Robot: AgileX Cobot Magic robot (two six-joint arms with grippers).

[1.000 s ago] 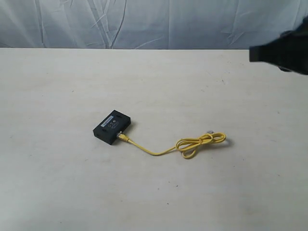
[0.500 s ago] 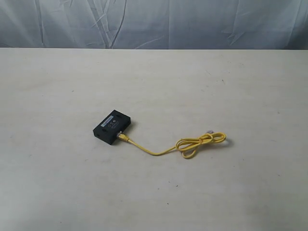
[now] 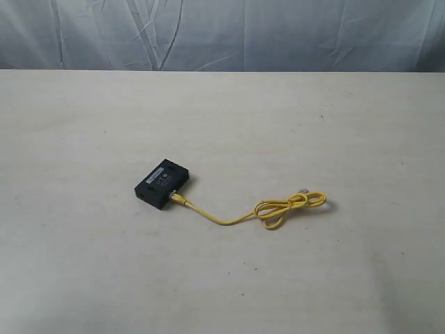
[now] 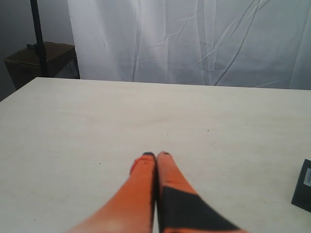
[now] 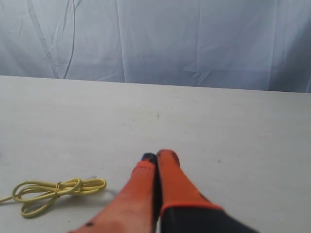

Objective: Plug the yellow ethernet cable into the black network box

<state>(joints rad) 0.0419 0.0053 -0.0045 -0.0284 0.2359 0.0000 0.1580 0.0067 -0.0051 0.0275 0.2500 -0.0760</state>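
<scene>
Exterior view: the flat rectangular black network box [image 3: 162,184] lay left of centre on the matte pale desk [image 3: 222,111]. The thin yellow ethernet cable [image 3: 278,209] met its near-right side, knotted loop to the right.

Left wrist view: the orange, tapered left tool [image 4: 156,155] was closed tight, empty.

Right wrist view: the right tool [image 5: 156,156] was likewise closed, empty.

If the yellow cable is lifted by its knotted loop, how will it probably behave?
The yellow ethernet cable is thin and lies in soft curves, so it would likely sag and dangle, not hold shape. Its loose knot may shift or tighten when pulled. One end meets the black network box, which looks small, so a pull might drag it.
</scene>
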